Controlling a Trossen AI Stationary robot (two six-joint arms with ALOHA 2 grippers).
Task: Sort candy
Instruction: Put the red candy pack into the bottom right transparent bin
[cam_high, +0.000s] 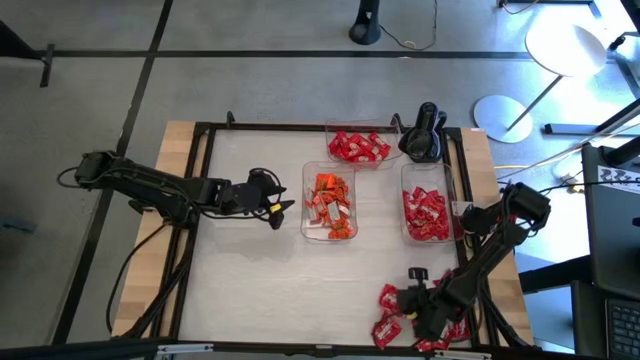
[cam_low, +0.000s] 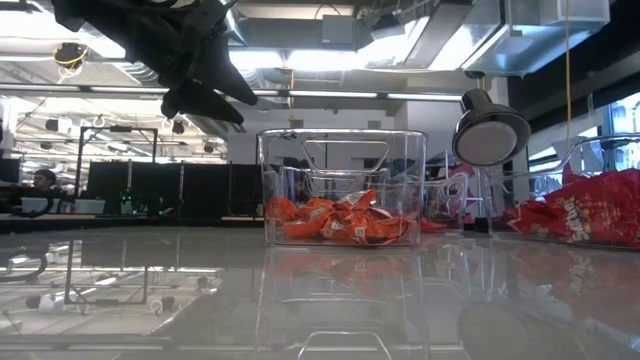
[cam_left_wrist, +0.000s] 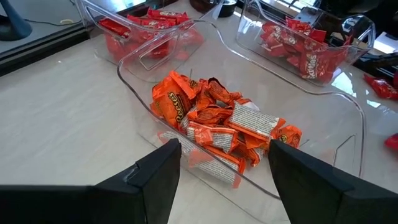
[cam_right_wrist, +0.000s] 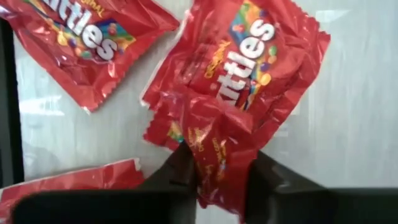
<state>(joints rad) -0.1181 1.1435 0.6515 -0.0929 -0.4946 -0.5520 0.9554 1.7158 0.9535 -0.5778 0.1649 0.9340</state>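
Down at the pale counter's (cam_high: 260, 290) five o'clock, the right gripper (cam_right_wrist: 221, 177) pinches a red wrapped sweet (cam_right_wrist: 217, 149) among loose red packets (cam_high: 385, 325); the left gripper (cam_left_wrist: 224, 165) hangs open beside the clear plastic tray (cam_high: 310, 215) of orange sweets (cam_left_wrist: 211, 118).

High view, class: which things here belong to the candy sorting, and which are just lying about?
Part of the job:
- loose red candy, unsorted
- orange candy in the middle tray
- right end effector, closed on a red packet
- left end effector, open beside the middle tray

Lying about:
- white lamp
- cables
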